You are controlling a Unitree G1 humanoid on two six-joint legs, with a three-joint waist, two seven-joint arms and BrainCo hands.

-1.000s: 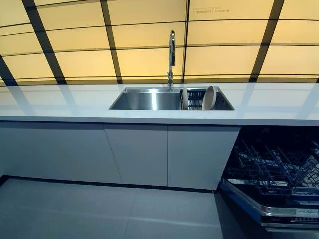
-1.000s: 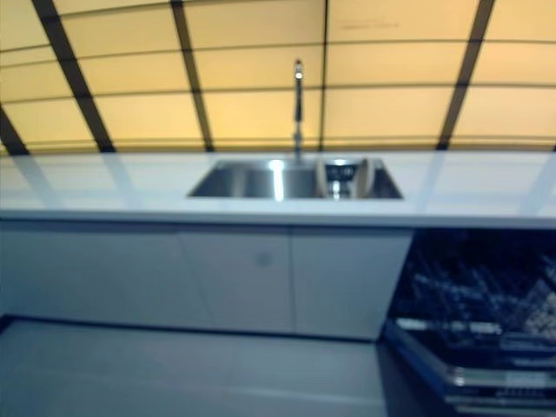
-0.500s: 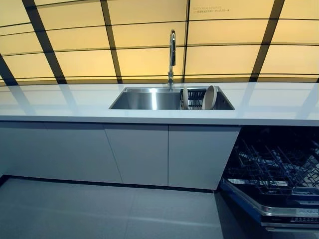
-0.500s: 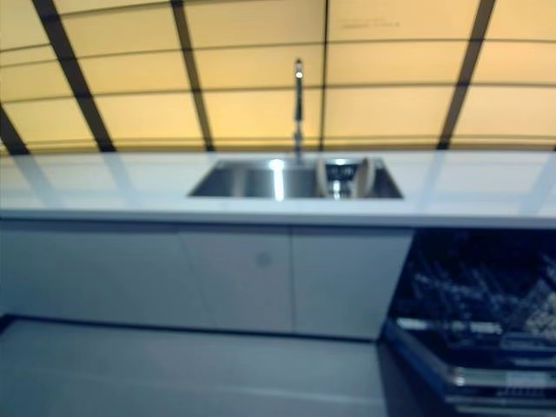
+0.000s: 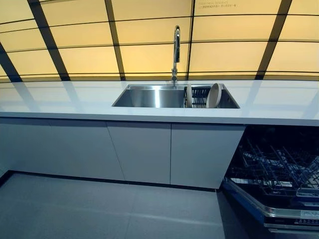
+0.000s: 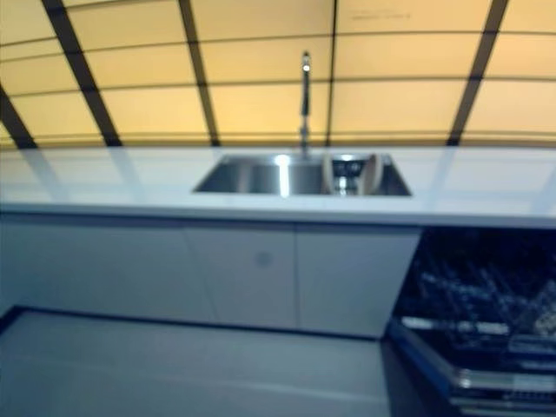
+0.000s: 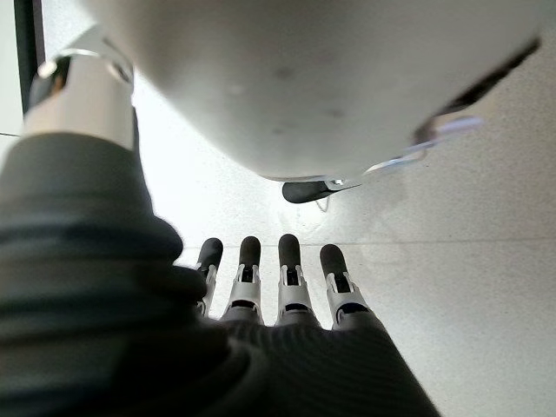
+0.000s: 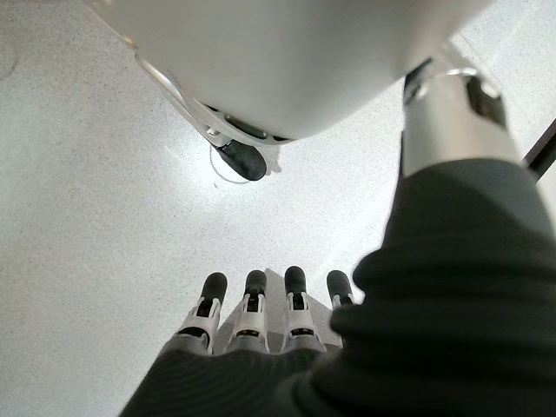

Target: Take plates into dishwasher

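Plates (image 5: 214, 95): two, round and pale, standing on edge in a dark wire rack (image 5: 199, 95) at the right end of the sink; the larger one tilted, the thinner one just to its left.
Left hand (image 7: 261, 287): fingers straight and relaxed, holding nothing, pointing down at the pale speckled floor (image 7: 486, 261); seen only in its own wrist view.
Right hand (image 8: 252, 321): likewise straight-fingered, empty, hanging above the floor, well apart from the plates.
Sink (image 5: 149, 97): rectangular, brushed steel, sunk into the countertop, left part bare.
Tap (image 5: 176, 50): tall, slim, chrome, curved at the top, rising behind the sink's middle.
Countertop (image 5: 65, 97): white, glossy, long, reflecting the wall.
Wall (image 5: 149, 45): yellow glowing panels split by dark bars.
Cabinets (image 5: 139, 149): flat grey doors below the counter, no handles.
Dishwasher (image 5: 279, 174): below the counter on the right, open, dark wire basket pulled out over the lowered door.
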